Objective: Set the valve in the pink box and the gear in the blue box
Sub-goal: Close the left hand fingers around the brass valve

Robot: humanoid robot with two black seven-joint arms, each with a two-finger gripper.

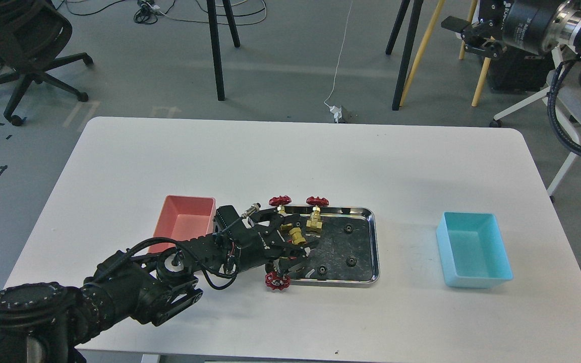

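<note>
Left gripper [298, 247] reaching over the steel tray's [366, 280] left end, fingers spreading around a brass valve [297, 235] — grip not clear; gears [350, 260] lying in the tray; pink box [184, 222] sitting just left, blue box [474, 249] well right; right gripper [459, 27] hanging raised — state unclear.

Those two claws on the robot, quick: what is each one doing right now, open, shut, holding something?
Left gripper: fingers spread open over the steel tray, around a brass valve, not clamped on it.
Right gripper: raised off the table, open or shut cannot be told.
</note>
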